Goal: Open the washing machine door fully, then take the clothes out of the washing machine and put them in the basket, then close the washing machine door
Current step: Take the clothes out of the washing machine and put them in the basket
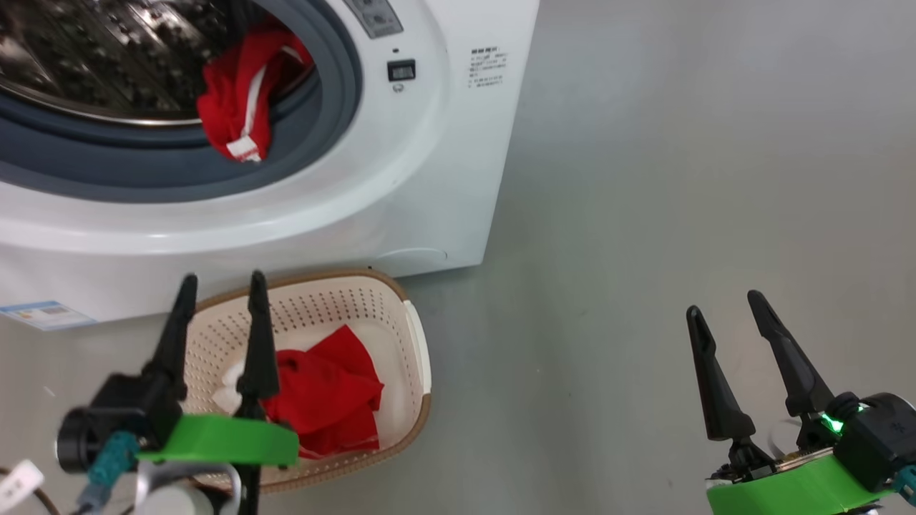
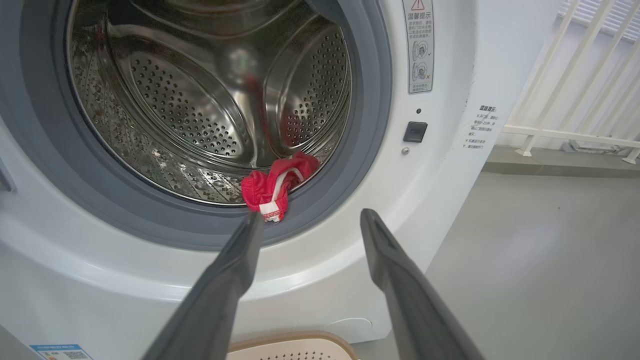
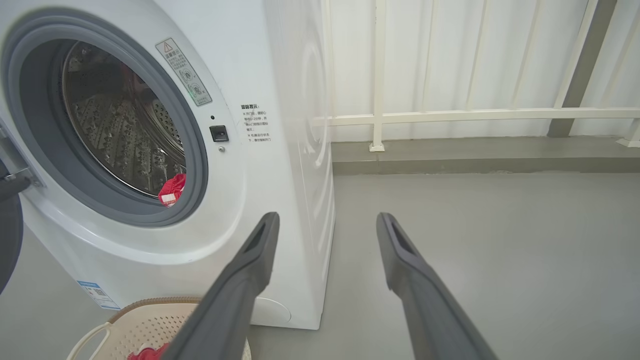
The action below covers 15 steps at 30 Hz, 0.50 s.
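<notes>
The washing machine (image 1: 401, 186) stands with its mouth uncovered. A red garment with white trim (image 1: 240, 100) hangs from the steel drum over the grey gasket, at the lower right of the opening (image 2: 275, 185) (image 3: 172, 190). A dark curved edge of the washing machine door (image 3: 7, 235) shows swung aside at the far left. The basket (image 1: 336, 300) sits on the floor before the machine and holds more red clothes (image 1: 329, 400). My left gripper (image 1: 222, 279) (image 2: 312, 217) hovers open over the basket, pointing at the hanging garment. My right gripper (image 1: 724, 304) (image 3: 328, 217) is open over bare floor to the right.
Grey floor (image 1: 644, 214) stretches to the right of the machine. A white railing (image 3: 450, 117) on a low kerb runs behind it. A blue label (image 1: 43, 315) sits on the machine's lower front. The basket's rim (image 2: 295, 342) lies just below my left fingers.
</notes>
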### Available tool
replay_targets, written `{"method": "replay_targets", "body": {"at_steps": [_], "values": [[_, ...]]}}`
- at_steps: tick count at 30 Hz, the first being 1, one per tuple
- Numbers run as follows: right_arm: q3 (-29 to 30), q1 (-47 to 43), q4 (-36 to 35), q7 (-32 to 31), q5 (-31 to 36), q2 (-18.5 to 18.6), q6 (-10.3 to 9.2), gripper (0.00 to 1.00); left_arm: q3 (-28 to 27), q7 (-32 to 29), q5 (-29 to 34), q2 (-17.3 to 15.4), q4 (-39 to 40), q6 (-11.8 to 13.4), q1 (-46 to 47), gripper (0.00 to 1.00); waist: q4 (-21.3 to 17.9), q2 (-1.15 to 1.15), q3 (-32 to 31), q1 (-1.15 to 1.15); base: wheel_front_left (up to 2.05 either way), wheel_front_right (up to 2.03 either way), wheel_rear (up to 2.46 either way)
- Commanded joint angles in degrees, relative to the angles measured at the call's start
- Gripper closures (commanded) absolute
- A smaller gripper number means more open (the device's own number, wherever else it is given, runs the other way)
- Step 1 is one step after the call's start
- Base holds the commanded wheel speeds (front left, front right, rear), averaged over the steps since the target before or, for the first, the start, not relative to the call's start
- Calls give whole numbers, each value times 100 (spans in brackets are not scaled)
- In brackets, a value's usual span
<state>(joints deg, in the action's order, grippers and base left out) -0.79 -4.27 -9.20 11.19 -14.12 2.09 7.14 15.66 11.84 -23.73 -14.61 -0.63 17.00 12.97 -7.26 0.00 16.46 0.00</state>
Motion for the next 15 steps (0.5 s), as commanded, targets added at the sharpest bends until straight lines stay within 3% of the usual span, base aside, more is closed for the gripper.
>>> {"method": "replay_targets", "body": {"at_steps": [1, 15], "values": [[-152, 182, -104, 79, -39, 78, 35, 0, -246, 68, -58, -130, 34, -85, 280, 0, -54, 0, 186, 0, 0, 0, 0], [-315, 475, -3, 166, -72, 78, 35, 0, -338, 42, -157, -236, -846, -366, 1634, 0, -160, 0, 698, 0, 0, 0, 0]]}}
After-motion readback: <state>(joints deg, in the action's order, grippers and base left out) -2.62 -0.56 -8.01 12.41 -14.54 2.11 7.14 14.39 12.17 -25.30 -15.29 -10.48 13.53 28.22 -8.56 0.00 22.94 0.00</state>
